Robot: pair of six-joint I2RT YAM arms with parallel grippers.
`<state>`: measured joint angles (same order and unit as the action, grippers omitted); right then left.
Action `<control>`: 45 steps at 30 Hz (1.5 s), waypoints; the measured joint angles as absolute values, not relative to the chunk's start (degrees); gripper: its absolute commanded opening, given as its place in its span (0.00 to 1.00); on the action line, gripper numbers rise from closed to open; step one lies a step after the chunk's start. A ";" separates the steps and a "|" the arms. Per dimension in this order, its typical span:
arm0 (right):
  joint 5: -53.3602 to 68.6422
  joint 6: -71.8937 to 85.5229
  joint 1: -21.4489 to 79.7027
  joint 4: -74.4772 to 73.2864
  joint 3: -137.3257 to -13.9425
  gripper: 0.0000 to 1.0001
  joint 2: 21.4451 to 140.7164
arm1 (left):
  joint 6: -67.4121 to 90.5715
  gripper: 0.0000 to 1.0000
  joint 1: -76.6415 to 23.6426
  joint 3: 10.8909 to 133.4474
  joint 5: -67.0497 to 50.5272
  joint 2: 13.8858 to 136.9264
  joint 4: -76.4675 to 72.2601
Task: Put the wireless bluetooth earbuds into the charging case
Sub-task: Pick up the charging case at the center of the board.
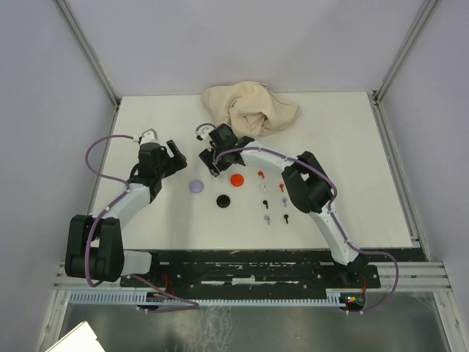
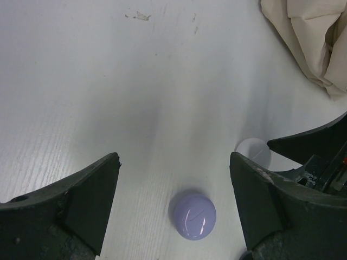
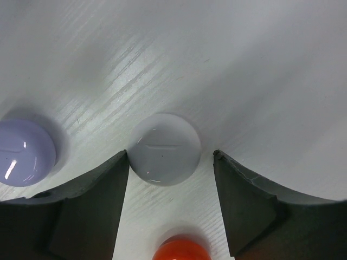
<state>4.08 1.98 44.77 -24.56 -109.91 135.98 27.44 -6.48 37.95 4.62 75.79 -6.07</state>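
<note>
- right gripper [image 3: 171, 154] stands low over the table, jaws parted, straddling the white round case [image 3: 165, 143]; one finger sits at the case's rim, the other shows a sliver of table between.
- the white case lies flat on the table, lid shut.
- the lavender case [image 3: 24, 153] lies just beside it on one side, and the red case [image 3: 181, 250] lies nearer the wrist.
- left gripper [image 2: 174, 160] hangs close by with jaws wide, holding nothing; the lavender case shows on the table between its fingers.
- the black case [image 1: 223, 199] lies nearer the arm bases.
- the earbuds [image 1: 265, 203] lie loose on the white table [image 1: 352, 147], scattered right of the cases beside the right arm, apart from both grippers.
- a crumpled beige cloth [image 1: 249, 106] sits at the far edge.
</note>
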 measured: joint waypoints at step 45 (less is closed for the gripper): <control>22.79 -5.32 37.43 -17.02 -85.32 0.06 105.03 | 56.07 0.75 -7.27 40.99 -39.53 89.89 -42.41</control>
